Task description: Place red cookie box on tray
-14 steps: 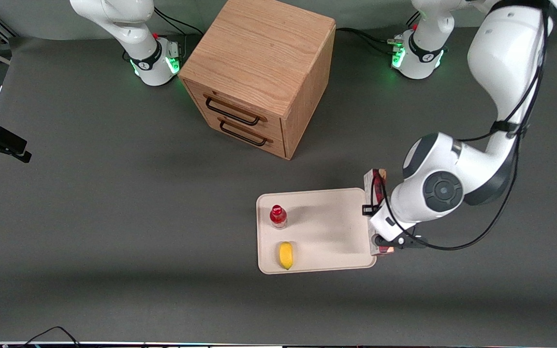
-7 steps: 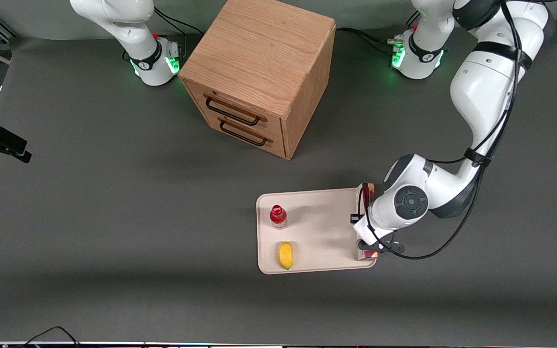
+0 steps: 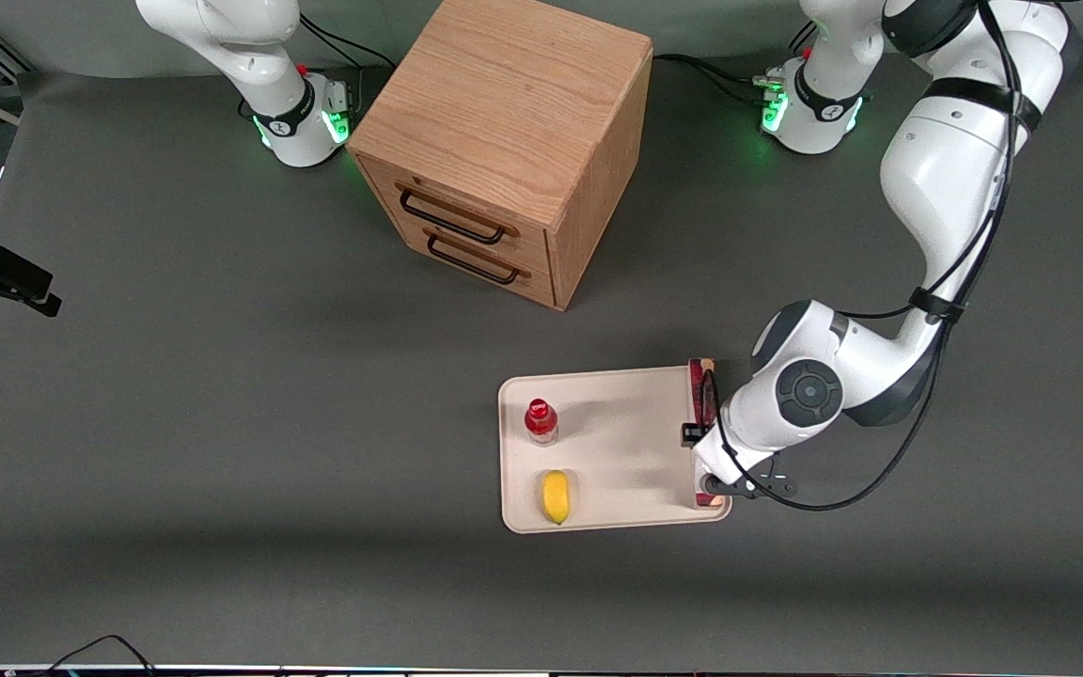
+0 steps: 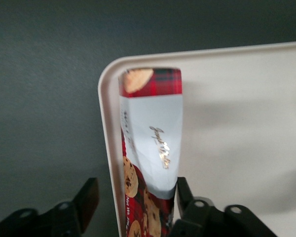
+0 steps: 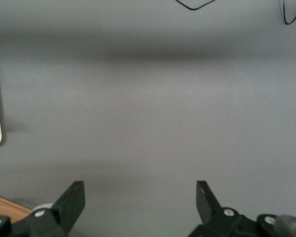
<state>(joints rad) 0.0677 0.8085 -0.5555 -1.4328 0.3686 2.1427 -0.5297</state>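
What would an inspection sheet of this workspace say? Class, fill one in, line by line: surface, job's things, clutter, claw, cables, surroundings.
Surface: dark grey table, matte, no spills seen.
Job's things: red cookie box lies inside the tray, along the short rim toward the working arm's end.
Clutter: red-capped bottle upright and banana on the tray, banana nearer the front camera; wooden drawer cabinet farther from the front camera than the tray, both drawers closed.
Claw: left claw low over the box, fingers spread, one outside the tray's rim.
Cables: black cable loops from the working arm's wrist.
Surroundings: black device at the parked arm's end.
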